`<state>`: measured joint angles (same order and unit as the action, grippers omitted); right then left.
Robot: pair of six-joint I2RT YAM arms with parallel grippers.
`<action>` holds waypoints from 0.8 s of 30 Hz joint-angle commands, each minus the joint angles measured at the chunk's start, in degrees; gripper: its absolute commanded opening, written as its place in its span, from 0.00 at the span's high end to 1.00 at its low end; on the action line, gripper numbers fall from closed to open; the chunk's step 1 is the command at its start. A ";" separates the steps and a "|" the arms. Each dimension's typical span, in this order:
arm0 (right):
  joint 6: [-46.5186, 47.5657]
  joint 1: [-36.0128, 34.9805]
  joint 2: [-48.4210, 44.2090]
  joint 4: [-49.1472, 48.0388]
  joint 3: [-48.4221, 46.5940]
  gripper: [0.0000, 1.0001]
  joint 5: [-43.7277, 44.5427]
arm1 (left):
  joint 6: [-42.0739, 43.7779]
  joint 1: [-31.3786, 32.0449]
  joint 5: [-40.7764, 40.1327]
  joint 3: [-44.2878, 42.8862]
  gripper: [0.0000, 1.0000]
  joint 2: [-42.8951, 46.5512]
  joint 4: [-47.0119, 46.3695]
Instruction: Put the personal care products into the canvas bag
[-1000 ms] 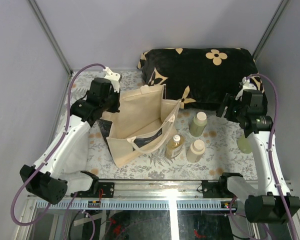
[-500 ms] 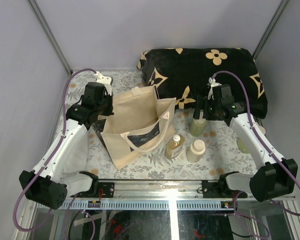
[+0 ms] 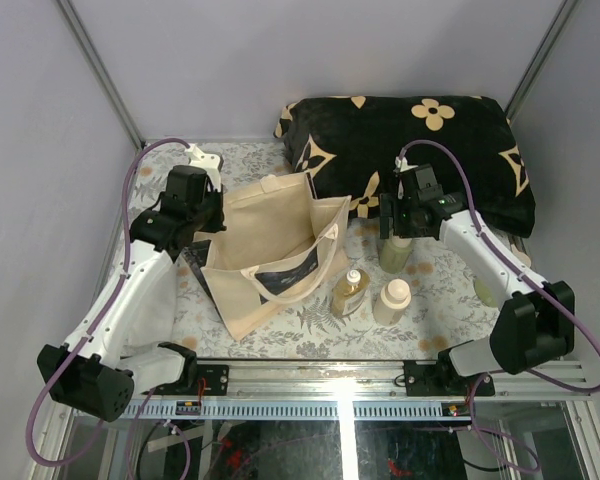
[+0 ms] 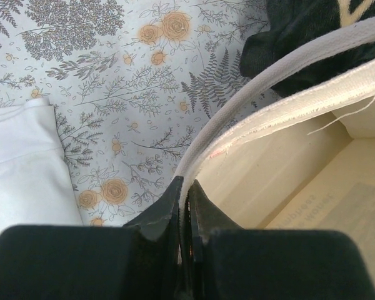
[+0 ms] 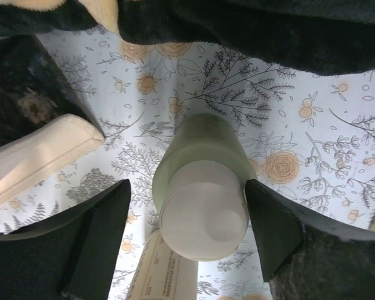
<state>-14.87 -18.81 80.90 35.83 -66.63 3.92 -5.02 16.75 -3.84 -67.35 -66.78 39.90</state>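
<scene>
The canvas bag [image 3: 270, 240] stands open at the left of the table. My left gripper [image 3: 206, 213] is shut on its left rim; in the left wrist view the cloth edge [image 4: 206, 150] runs between the closed jaws [image 4: 184, 185]. My right gripper [image 3: 397, 222] is open just above an upright olive-green bottle [image 3: 395, 252]. In the right wrist view its fingers [image 5: 106, 219] stand either side of that bottle's pale cap [image 5: 203, 215]. The amber bottle [image 3: 349, 292] and the cream bottle [image 3: 391, 300] stand in front of it. A second olive bottle [image 3: 486, 290] is partly hidden behind my right arm.
A black cushion with cream flowers [image 3: 420, 150] lies along the back, right behind the right gripper. White cloth [image 4: 19, 162] lies on the floral table cover beside the bag. The cream bottle [image 5: 165, 275] shows just below the olive one.
My right arm has swung in from the right edge to over the olive bottle behind the others. My left gripper has pulled the bag's rim a little left, widening its mouth.
</scene>
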 commanded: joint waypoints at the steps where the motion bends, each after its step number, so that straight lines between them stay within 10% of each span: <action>1: 1.12 -1.70 0.79 -0.73 -2.84 0.24 3.75 | 0.33 -0.78 -0.66 0.61 1.00 -0.02 -0.18; 10: 1.94 -2.36 1.13 0.93 -3.00 0.43 6.44 | 1.02 -1.13 0.68 0.45 1.00 -1.86 -1.22; 16: 2.56 -2.31 2.24 3.12 -5.31 1.00 7.73 | 1.23 -1.28 2.00 0.31 1.00 -2.94 -2.05; 24: 3.62 -2.30 0.76 7.82 -14.05 1.00 9.73 | 1.39 -1.37 3.68 0.20 1.00 -3.96 -3.20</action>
<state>-12.88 -20.73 83.92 42.74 -72.36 10.57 -4.36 15.77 -2.33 -67.35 -69.69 38.81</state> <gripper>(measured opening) 0.553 0.036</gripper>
